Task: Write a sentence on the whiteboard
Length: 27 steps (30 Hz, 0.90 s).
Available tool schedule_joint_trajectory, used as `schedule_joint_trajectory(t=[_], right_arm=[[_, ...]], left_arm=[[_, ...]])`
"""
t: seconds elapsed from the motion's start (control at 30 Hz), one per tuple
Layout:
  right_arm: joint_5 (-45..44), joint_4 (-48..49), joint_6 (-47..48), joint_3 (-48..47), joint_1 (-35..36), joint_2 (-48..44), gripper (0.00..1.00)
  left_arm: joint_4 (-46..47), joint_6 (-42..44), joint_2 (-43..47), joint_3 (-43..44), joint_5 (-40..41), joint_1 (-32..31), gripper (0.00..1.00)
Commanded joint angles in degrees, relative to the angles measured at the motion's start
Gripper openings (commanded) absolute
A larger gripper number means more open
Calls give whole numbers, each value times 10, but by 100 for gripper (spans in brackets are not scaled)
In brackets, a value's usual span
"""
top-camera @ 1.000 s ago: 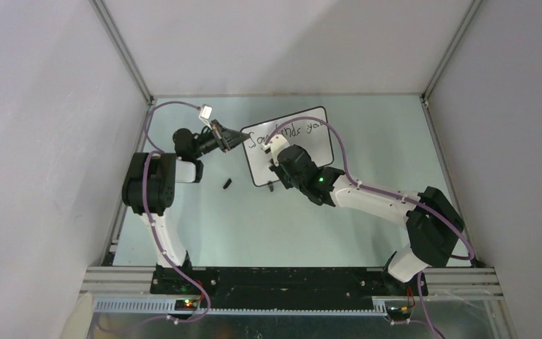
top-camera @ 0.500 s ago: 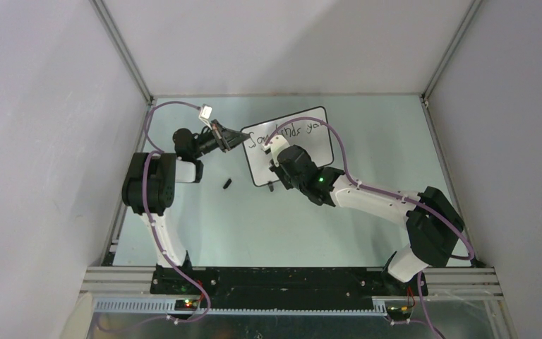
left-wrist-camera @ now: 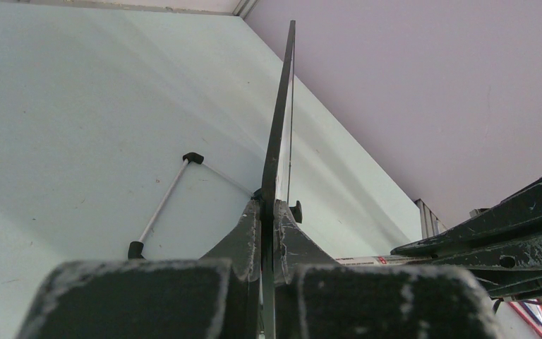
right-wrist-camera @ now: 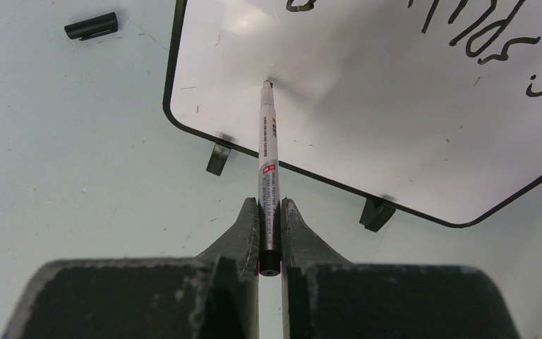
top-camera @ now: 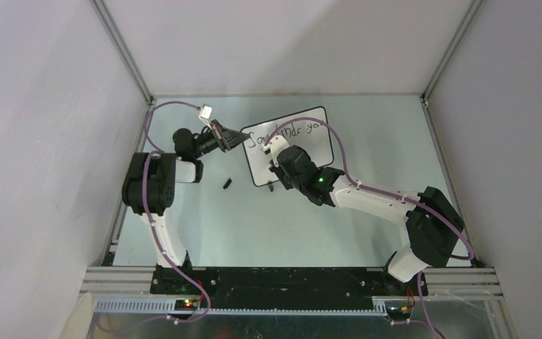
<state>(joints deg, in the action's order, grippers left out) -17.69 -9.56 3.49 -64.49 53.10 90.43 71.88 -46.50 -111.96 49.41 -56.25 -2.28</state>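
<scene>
Whiteboard [right-wrist-camera: 367, 120] is pinched in left tool [left-wrist-camera: 268, 212]; right tool [right-wrist-camera: 269, 212] clamps marker [right-wrist-camera: 267, 155], tip touching it.

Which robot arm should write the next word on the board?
Right. The right hand is shut on the marker, its tip at the whiteboard. The left hand is busy clamping the board's edge.

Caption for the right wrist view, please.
Right gripper holds the marker, tip on the whiteboard below the sentence; cap lies beside.
</scene>
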Motion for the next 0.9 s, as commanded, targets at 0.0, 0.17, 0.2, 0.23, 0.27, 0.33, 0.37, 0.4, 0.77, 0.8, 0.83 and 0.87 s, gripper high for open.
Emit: schedule_joint_trajectory(t=[0.0, 0.17, 0.2, 0.23, 0.27, 0.33, 0.37, 0.4, 0.77, 0.8, 0.83, 0.87], right_arm=[[-7, 10, 5, 3, 3, 3, 0], [-7, 12, 5, 3, 2, 6, 0], [-7, 12, 5, 2, 2, 6, 0], [-6, 12, 5, 2, 1, 6, 0], [-6, 12, 5, 2, 1, 7, 0], [-5, 13, 5, 2, 1, 9, 0], [-5, 12, 5, 1, 1, 9, 0], [-6, 10, 5, 0, 1, 12, 0], [-13, 8, 3, -3, 1, 16, 0], [-14, 7, 3, -4, 1, 16, 0], [-15, 7, 2, -3, 1, 15, 0], [-17, 6, 1, -3, 1, 14, 0]], left_arm=[[18, 26, 17, -5, -3, 7, 0], [18, 26, 18, -5, -3, 7, 0], [19, 26, 18, -5, -3, 7, 0], [19, 26, 18, -5, -3, 7, 0], [19, 26, 18, -5, -3, 7, 0], [19, 26, 18, -5, -3, 7, 0], [19, 26, 18, -5, -3, 7, 0], [18, 26, 18, -5, -3, 7, 0], [18, 25, 17, -4, -3, 7, 0], [18, 25, 17, -4, -3, 7, 0], [19, 25, 17, -4, -3, 7, 0], [18, 25, 17, -3, -3, 7, 0]])
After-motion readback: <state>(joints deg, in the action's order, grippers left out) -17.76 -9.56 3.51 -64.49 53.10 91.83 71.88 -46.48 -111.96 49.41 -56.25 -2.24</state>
